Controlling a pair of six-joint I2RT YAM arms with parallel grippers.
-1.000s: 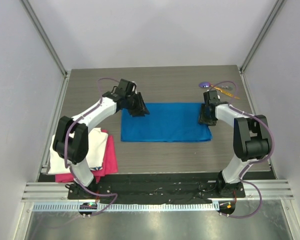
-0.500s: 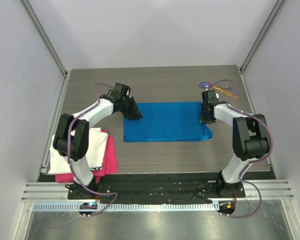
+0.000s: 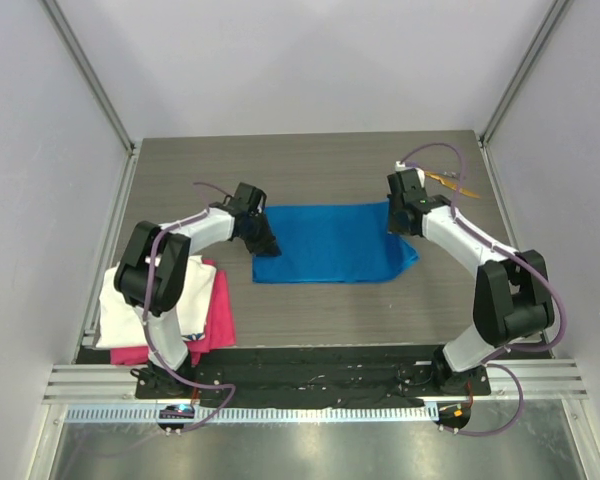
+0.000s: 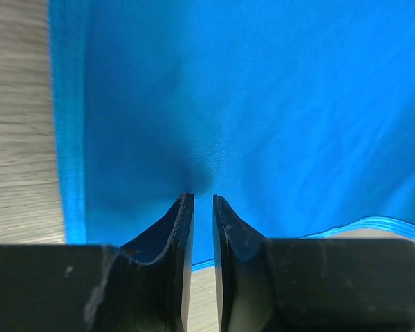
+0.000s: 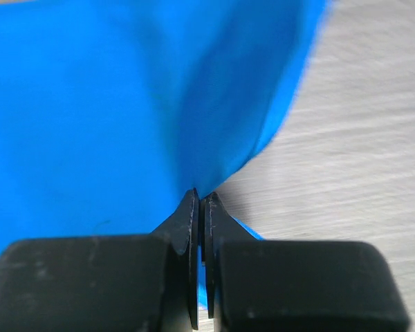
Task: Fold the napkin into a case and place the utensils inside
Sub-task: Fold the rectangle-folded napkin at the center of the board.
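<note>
The bright blue napkin (image 3: 325,243) lies spread on the table. My left gripper (image 3: 264,243) is at its left edge. In the left wrist view (image 4: 203,199) the jaws stand a narrow slit apart and the cloth (image 4: 277,104) lies smooth beneath the tips. My right gripper (image 3: 400,218) is shut on the napkin's right edge, which is lifted off the table. In the right wrist view (image 5: 201,196) the cloth (image 5: 111,117) hangs from the pinched tips. The orange-yellow utensil (image 3: 450,181) lies at the far right behind my right arm. The purple-headed utensil is hidden.
A white cloth (image 3: 120,305) lies on a pink cloth (image 3: 220,315) at the near left of the table. Grey walls stand close on both sides. A purple cable (image 3: 430,150) loops above my right wrist.
My right gripper has moved up and left, lifting the napkin's right edge. My left gripper has moved nearer along the left edge. The napkin's left edge has shifted slightly right.
</note>
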